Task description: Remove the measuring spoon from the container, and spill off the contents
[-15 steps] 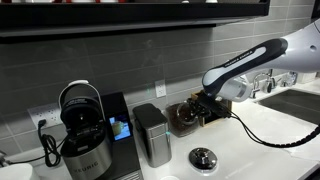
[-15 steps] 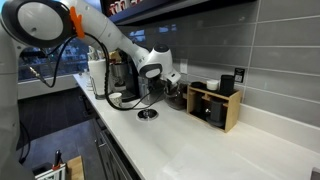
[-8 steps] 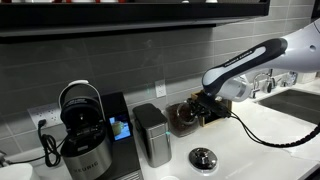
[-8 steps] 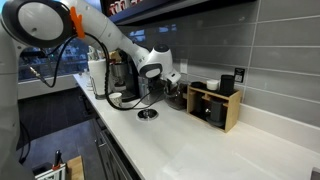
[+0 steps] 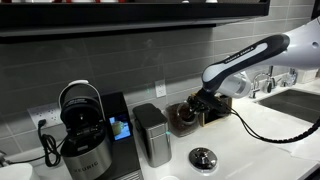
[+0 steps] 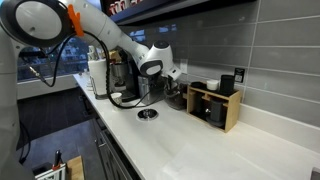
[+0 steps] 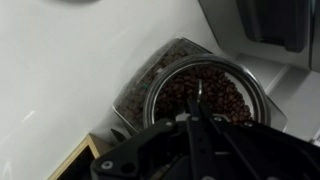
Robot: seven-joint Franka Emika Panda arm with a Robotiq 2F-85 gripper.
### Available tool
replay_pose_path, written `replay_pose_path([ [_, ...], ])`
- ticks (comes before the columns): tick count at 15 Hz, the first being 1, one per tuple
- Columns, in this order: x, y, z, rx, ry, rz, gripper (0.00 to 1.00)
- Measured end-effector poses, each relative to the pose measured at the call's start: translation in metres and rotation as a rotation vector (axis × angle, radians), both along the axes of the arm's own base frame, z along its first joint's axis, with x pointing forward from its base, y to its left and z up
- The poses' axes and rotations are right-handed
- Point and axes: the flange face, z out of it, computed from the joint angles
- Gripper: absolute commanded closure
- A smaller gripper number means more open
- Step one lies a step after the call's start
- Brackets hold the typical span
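Observation:
The container (image 5: 182,119) is a square clear jar of dark brown coffee beans with a round mouth, against the back wall; it also shows in an exterior view (image 6: 176,97). In the wrist view its rim (image 7: 262,100) rings the contents (image 7: 220,95). My gripper (image 7: 196,120) reaches at a slant to the jar mouth with its fingers pressed together. A thin pale handle of the measuring spoon (image 7: 198,91) sticks out from between the fingertips; the scoop end is buried or hidden. The gripper shows above the jar in both exterior views (image 5: 198,101) (image 6: 171,83).
A brushed-steel canister (image 5: 151,134) and a coffee machine (image 5: 84,132) stand beside the jar. A round metal jar lid (image 5: 203,157) lies on the white counter in front. A wooden compartment box (image 6: 214,104) stands on the jar's other side. A sink faucet (image 5: 264,82) is nearby.
The arm has risen a little over the jar; the gripper stays at the jar mouth with its fingers together.

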Motion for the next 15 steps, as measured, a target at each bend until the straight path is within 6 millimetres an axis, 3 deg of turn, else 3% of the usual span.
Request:
replay_pose_path([
  [8, 0.002, -0.009, 0.001, 0.014, -0.029, 0.043, 0.99],
  [15, 0.001, -0.051, -0.010, 0.108, -0.053, 0.169, 0.99],
])
